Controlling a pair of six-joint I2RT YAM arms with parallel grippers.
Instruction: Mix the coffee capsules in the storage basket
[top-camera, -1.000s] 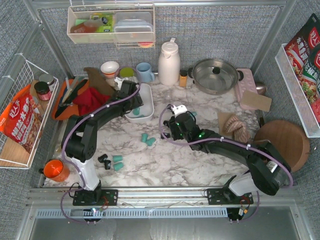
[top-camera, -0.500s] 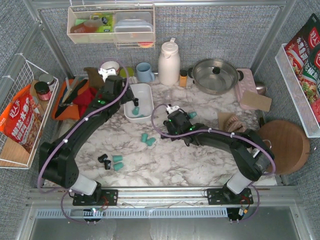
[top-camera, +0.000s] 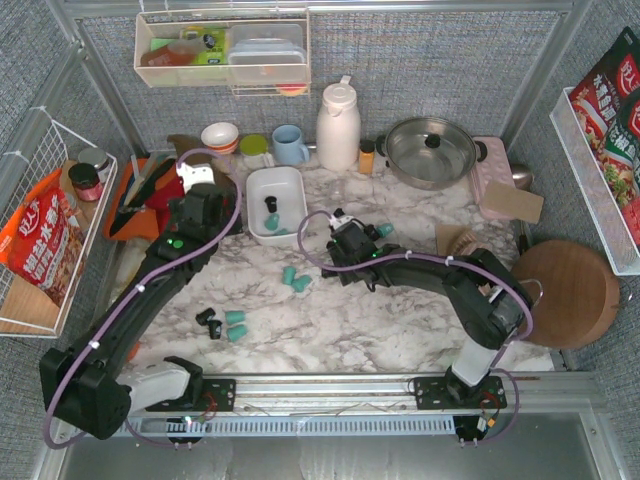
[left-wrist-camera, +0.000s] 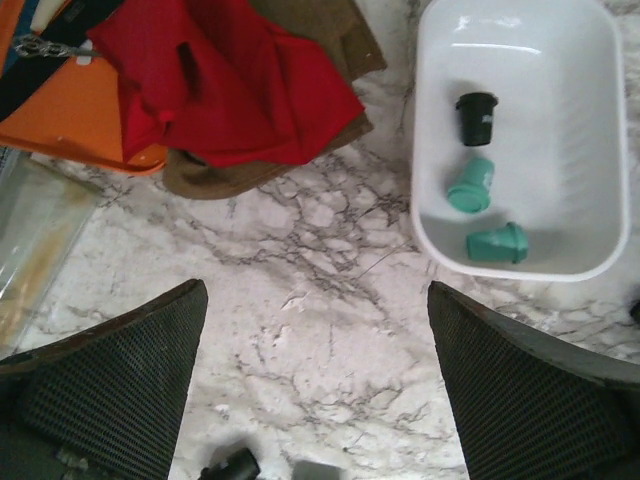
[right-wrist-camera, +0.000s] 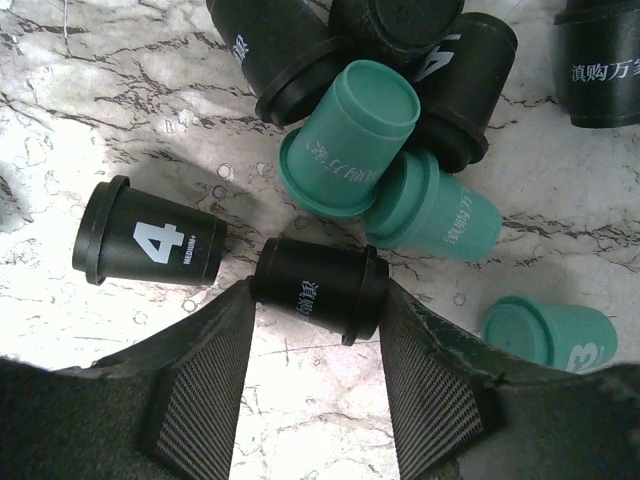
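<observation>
The white storage basket (top-camera: 285, 186) stands at the back centre-left and holds one black capsule (left-wrist-camera: 477, 117) and two teal capsules (left-wrist-camera: 472, 186). My left gripper (top-camera: 205, 214) hovers left of the basket (left-wrist-camera: 545, 110), open and empty (left-wrist-camera: 315, 290) over bare marble. My right gripper (top-camera: 346, 236) is right of the basket, low on the table. In the right wrist view it (right-wrist-camera: 318, 292) is shut on a lying black capsule (right-wrist-camera: 320, 287), end to end. A pile of black and teal capsules (right-wrist-camera: 350, 140) lies just beyond it.
Loose teal capsules (top-camera: 294, 279) and a black and teal group (top-camera: 225, 323) lie on the marble in front. A red cloth (left-wrist-camera: 230, 90) on an orange tray lies left of the basket. A white thermos (top-camera: 337, 125), a pot (top-camera: 432, 150) and a wooden board (top-camera: 565, 290) stand behind and right.
My left gripper has drawn back to the left, from over the basket to beside it. My right gripper has moved down towards the capsule pile.
</observation>
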